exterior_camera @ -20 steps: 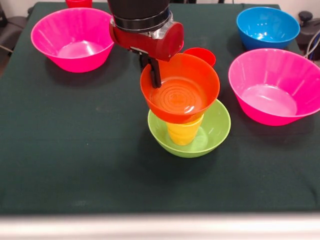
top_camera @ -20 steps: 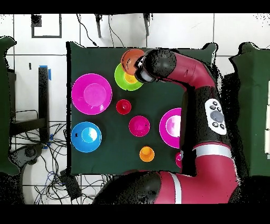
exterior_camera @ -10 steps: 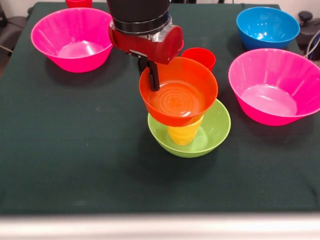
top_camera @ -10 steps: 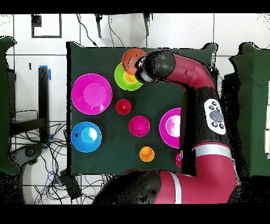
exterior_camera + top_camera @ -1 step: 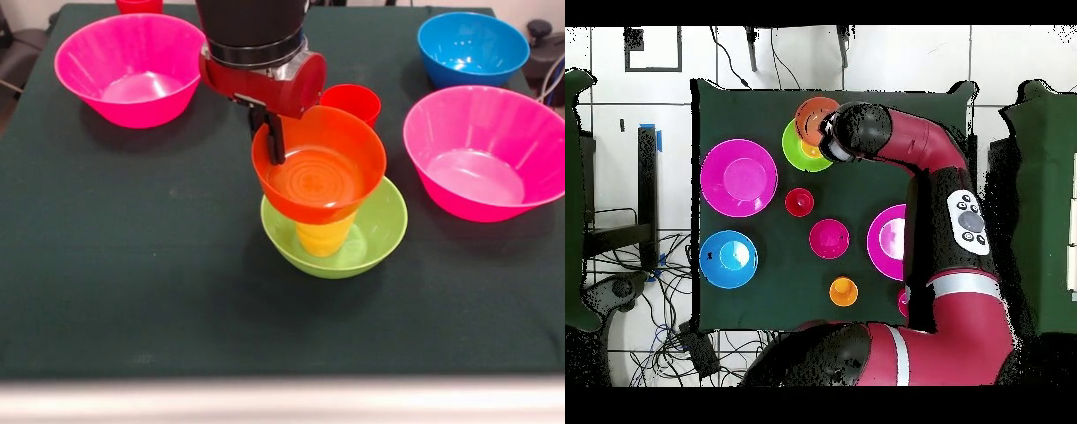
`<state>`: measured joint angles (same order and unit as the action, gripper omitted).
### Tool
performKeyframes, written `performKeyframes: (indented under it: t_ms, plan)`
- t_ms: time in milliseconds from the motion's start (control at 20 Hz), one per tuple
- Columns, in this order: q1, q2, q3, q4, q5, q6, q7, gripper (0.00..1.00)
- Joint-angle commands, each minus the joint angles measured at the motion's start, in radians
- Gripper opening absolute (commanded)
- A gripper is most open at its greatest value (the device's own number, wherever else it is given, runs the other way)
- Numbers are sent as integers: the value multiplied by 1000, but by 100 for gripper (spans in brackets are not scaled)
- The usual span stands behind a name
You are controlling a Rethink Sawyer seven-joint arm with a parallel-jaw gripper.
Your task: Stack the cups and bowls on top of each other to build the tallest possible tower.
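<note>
A: Where was the tower?

B: Centre frame: lime-green bowl (image 5: pixel 371 243) held the yellow cup (image 5: pixel 325 237), with the orange bowl (image 5: pixel 320 173) hanging above.

A: End effector?

B: The gripper (image 5: pixel 272 141) was clamped on the orange bowl's upper-left rim.

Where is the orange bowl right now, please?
In the front view, the orange bowl is held mid-table above the yellow cup inside the lime-green bowl.
</note>
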<state>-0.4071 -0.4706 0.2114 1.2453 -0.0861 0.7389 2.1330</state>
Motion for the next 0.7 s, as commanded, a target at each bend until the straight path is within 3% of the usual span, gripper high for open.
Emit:
performKeyframes:
  t_ms: [50,700]
  plan:
    - [28,34,69,95,-59,-63,-67,0]
    - [23,18,77,132,-70,-68,-89,0]
